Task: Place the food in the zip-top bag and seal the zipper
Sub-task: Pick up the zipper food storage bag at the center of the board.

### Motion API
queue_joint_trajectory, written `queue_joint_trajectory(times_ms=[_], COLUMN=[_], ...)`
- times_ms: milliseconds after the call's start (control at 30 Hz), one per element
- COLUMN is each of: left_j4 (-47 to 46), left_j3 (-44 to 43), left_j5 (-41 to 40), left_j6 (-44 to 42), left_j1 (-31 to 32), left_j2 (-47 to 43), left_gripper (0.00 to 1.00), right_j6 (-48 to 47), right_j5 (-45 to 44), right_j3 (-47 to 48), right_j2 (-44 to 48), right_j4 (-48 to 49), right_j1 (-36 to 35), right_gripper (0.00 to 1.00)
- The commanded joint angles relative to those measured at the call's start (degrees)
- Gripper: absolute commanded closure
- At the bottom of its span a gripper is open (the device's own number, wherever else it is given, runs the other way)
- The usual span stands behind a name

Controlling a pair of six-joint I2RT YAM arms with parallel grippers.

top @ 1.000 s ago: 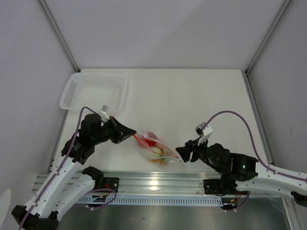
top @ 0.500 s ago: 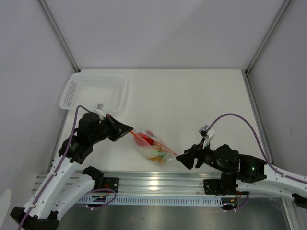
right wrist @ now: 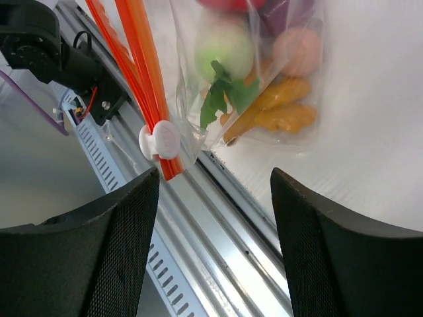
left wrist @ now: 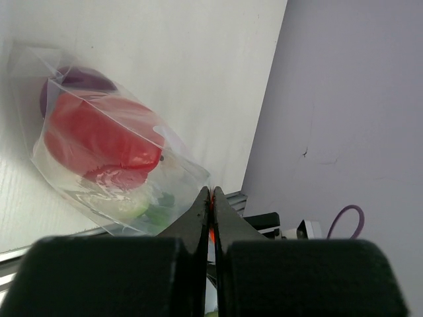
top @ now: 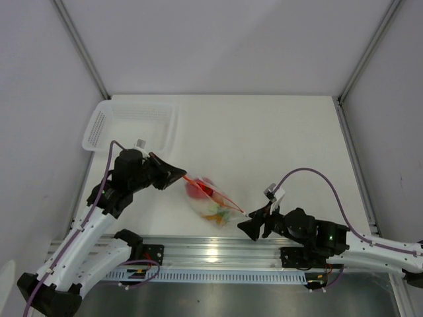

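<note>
The clear zip-top bag (top: 210, 203) lies on the table near its front edge, between my two grippers. Inside it are the red food (left wrist: 99, 135), the purple one (left wrist: 71, 82), the white one with green (right wrist: 225, 49) and the orange-yellow long one (right wrist: 274, 109). My left gripper (top: 180, 176) is shut on the left end of the orange-red zipper (left wrist: 210, 206). The zipper (right wrist: 142, 66) runs to a white slider tab (right wrist: 160, 140) at its right end. My right gripper (top: 248, 227) is open and empty, just short of that tab; the right wrist view shows its jaws (right wrist: 215, 175) spread wide.
A white slotted basket (top: 132, 122) stands at the back left of the table. The metal rail (top: 218, 251) runs along the front edge right under the bag's near end and the right gripper. Grey walls enclose the table on three sides.
My right gripper has moved toward the near edge and slightly left, below the bag's right end. The left gripper has shifted a little right, still holding the zipper.
</note>
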State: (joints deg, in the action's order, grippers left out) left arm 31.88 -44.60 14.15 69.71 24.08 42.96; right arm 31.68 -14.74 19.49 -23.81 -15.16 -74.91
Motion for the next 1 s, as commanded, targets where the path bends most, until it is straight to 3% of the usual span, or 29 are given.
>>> queue_joint_trajectory(times_ms=[0,200,600,700,833,967], left_j4=[-2.4,-3.7,-4.5,-4.4,-4.8,-5.2], left_j3=[-2.0,-0.2,0.5,0.6,1.4,1.4], left_j5=[1.0,2.1,3.2,3.6,3.6,4.0], left_j6=[1.7,3.1,4.7,4.9,5.4,5.6], left_j1=[-0.5,-0.5,-0.5,-0.5,-0.5,-0.5], left_j2=[0.8,0.6,0.6,1.0,0.5,0.8], left_gripper=[1.00,0.99,0.99,0.99,0.99,0.99], right_j6=[-1.9,-3.5,-5.4,-5.1,-4.5,-4.5], right_j5=[-2.7,-3.3,-3.4,-4.4,-5.9,-6.9], right_j3=[-3.9,-12.4,-13.1,-13.7,-15.4,-16.3], right_j2=[2.7,4.6,-10.2,-12.3,-11.1,-8.2], right_j4=[11.4,27.5,44.8,46.9,48.6,45.8], right_j1=[-0.4,-0.8,-1.0,-1.1,-1.3,-1.5], right_gripper=[0.30,0.33,0.42,0.48,0.66,0.62])
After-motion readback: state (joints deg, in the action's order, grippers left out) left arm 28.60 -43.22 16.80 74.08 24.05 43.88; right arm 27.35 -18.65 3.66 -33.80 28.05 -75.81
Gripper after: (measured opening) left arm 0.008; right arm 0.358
